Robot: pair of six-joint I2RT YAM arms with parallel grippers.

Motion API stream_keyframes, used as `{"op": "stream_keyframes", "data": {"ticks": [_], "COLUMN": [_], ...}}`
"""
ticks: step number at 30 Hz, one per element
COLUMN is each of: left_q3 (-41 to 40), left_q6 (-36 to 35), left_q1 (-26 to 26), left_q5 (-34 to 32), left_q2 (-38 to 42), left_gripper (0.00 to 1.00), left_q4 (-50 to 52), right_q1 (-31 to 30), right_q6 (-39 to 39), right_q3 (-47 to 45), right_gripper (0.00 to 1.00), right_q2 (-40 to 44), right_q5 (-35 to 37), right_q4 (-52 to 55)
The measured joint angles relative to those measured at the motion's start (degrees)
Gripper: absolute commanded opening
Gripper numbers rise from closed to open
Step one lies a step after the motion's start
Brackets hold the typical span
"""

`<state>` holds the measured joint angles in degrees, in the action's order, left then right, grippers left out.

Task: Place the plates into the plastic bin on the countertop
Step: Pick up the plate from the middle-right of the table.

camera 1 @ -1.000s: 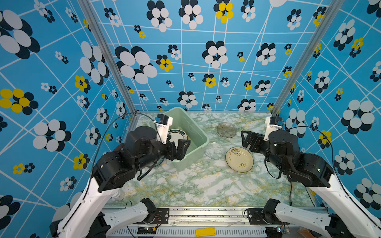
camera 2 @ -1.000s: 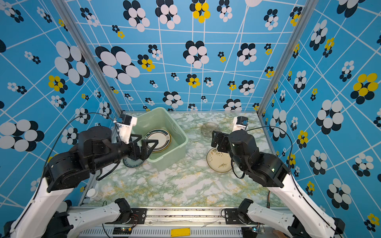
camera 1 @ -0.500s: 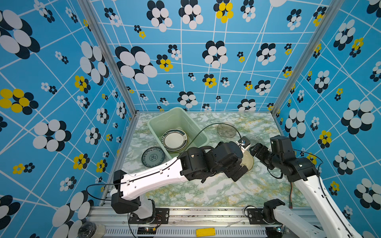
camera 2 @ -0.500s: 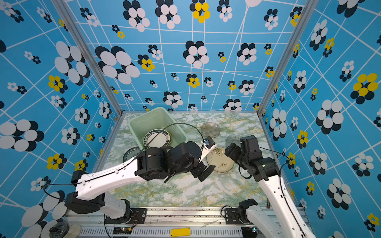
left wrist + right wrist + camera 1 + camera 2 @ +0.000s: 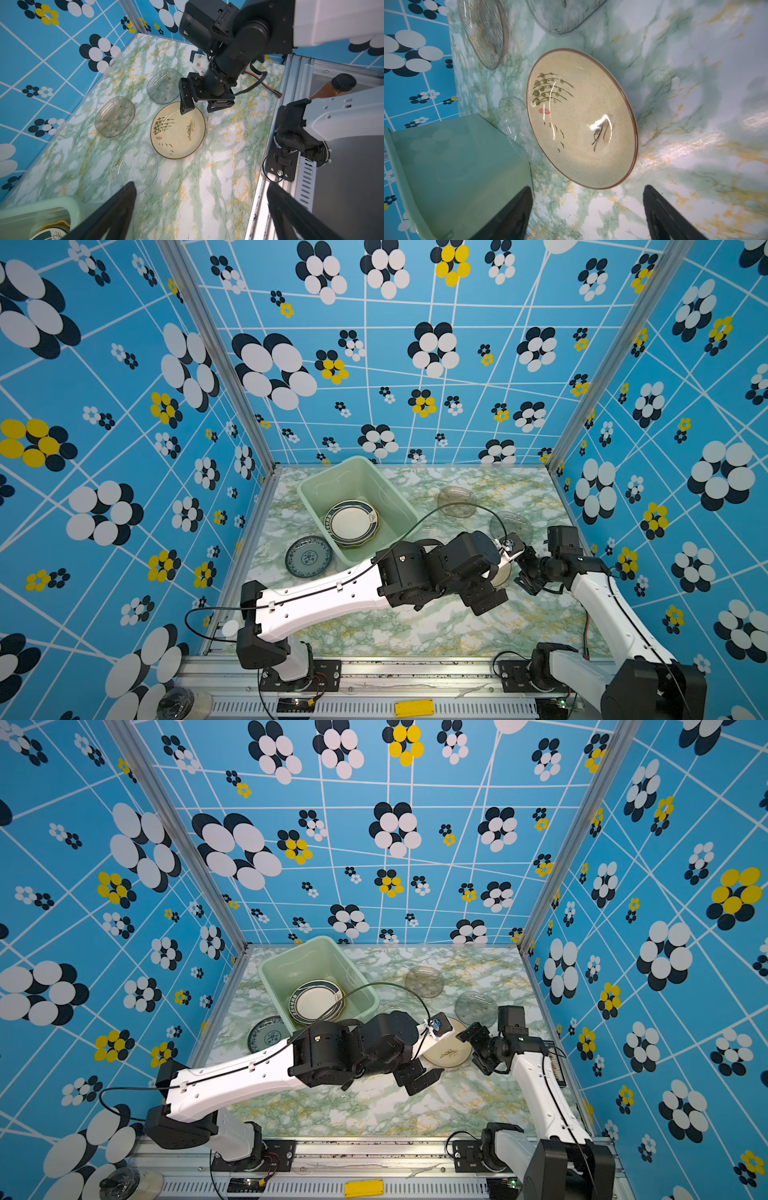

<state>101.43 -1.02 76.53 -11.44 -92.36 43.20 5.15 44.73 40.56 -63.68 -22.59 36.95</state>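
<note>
Bin (image 5: 272,986): pale green, askew in the back left corner of the tabletop (image 5: 374,1106).
White plates (image 5: 318,1003): dark-rimmed, stacked in the bin's near end.
Patterned plate (image 5: 266,1034): blue-green, flat by the left edge, just beside the bin.
Back glass plate (image 5: 424,981): clear, toward the back edge.
Nearer glass plate (image 5: 476,1009): clear, toward the right edge.
Cream plate (image 5: 449,1052): right of middle, left part hidden by the left arm.
Left claw (image 5: 419,1080): jaws apart, empty, just in front of the cream plate.
Right claw (image 5: 474,1048): jaws apart at the cream plate's right rim.

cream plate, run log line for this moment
cream plate: on countertop, outside plastic bin | right tool: open, at its rim, no grip | left tool: open, empty
</note>
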Motion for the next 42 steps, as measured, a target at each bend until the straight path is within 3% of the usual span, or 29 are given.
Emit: {"op": "stream_keyframes", "data": {"ticks": [11,22,30,42], "left_q3": [-8.22,-14.4,-17.79,-18.45], "left_q6": [-4.17,-2.95,-0.26,2.58], "left_q1": [0.0,0.0,-0.17,-0.44], "left_q5": [1.2,0.68,-0.94,-2.78], "left_q2": [4.48,9.86,11.1,11.17], "left_gripper": [0.99,0.99,0.99,0.99], "left_q4": [-4.76,-9.03,-12.76,-14.86], "right_q1": [0.04,0.04,0.04,0.04], "right_q6": [-8.37,-17.25,-17.51,-17.46], "right_q3": [0.52,3.82,-3.65,-6.08], "right_gripper": [0.77,0.6,0.55,0.44], "right_q2": [-6.16,-15.04,-14.82,-15.63], "right_q5": [2.84,3.17,2.36,1.05], "right_q4": [0.63,-0.52,-8.04,-17.46]}}
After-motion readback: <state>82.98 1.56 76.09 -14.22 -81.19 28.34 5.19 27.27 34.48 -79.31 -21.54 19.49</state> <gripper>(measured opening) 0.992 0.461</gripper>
